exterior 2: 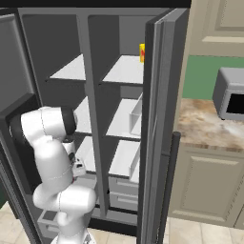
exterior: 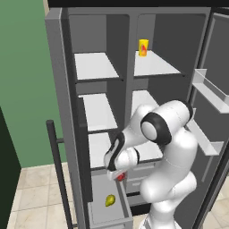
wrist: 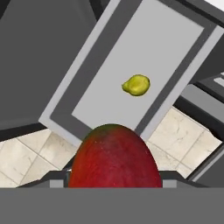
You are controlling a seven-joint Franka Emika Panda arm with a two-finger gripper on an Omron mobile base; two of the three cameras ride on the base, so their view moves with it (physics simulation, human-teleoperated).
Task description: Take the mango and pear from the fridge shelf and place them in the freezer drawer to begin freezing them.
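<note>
My gripper (exterior: 118, 175) hangs just above the open freezer drawer (exterior: 99, 212) and is shut on the mango (exterior: 121, 177), a small red fruit. In the hand view the mango (wrist: 114, 157) bulges up from the bottom, red with a dark greenish top, and hides the fingertips. The yellow-green pear (exterior: 109, 200) lies on the drawer floor; in the hand view the pear (wrist: 136, 85) rests near the middle of the grey drawer (wrist: 144, 43). A white fridge shelf (exterior: 97, 147) sits right behind the hand.
A yellow carton (exterior: 143, 47) with a red mark stands on the top right shelf. Both fridge doors stand open, with door bins (exterior: 210, 91) on the right one. A microwave (exterior 2: 232, 93) sits on the counter to the right. Beige tiled floor (wrist: 26, 148) lies below the drawer.
</note>
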